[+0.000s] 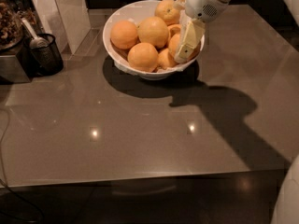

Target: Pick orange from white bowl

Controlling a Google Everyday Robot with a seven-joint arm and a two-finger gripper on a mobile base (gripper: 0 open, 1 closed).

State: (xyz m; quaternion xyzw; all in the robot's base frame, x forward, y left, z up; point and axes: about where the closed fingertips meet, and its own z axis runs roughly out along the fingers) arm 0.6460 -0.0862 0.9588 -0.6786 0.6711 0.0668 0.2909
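Note:
The white bowl (122, 65) stands at the back middle of the grey table and holds several oranges. A large orange (153, 31) sits in the middle of the pile, and others lie to the left (124, 34) and front (142, 56). My gripper (183, 55) reaches down from the upper right into the bowl's right side. It sits against the rightmost orange (174, 43) and covers most of it.
A small black mesh cup (46, 55) with a spoon in it stands at the left, beside a metal box (14, 66). A white upright panel (60, 10) rises behind them. The table's front edge (140, 176) runs across the lower view.

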